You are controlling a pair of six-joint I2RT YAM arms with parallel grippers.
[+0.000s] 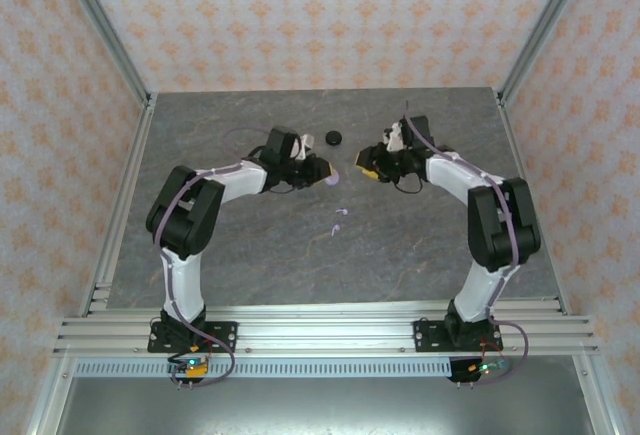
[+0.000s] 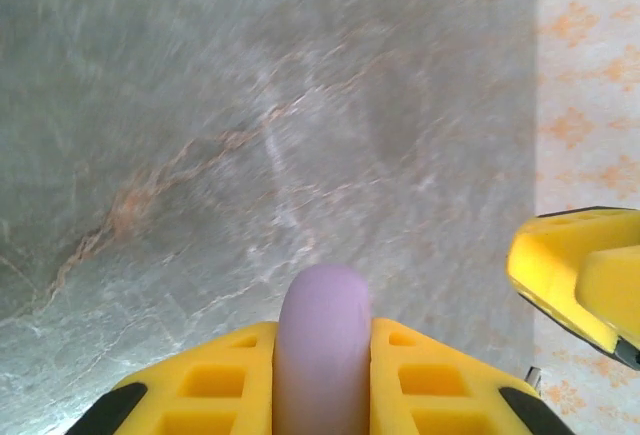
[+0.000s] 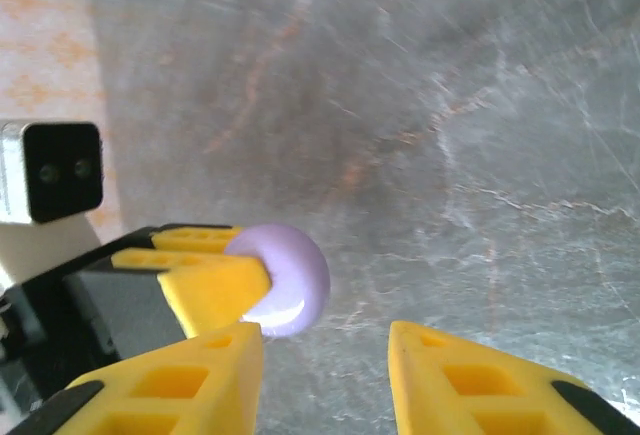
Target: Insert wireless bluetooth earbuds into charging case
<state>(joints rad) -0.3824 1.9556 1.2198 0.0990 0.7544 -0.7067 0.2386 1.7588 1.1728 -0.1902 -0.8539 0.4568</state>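
Bench: grey, veined stone-look bench under both arms, which are bolted at the bottom of the top view.
Earbuds: two pale lilac earbuds lie loose on the bench just below the middle of the top view. The nearer earbud and the farther earbud are close together. Both are apart from the jaws and not in any case.
Left gripper: jaws clenched on the lilac charging case. The left wrist view shows the case's rounded edge wedged between the two yellow fingers, held above the bench.
Right gripper: jaws released, bare bench showing in the gap between them. It faces the left gripper from the right, near the case but not touching it.
Lilac case from the right wrist: the round body sits at lower left of that frame, pinched by the left arm's yellow fingers.
Black disc: small and round, probably a second charging case. It lies on the bench beyond both grippers, above the middle of the top view.
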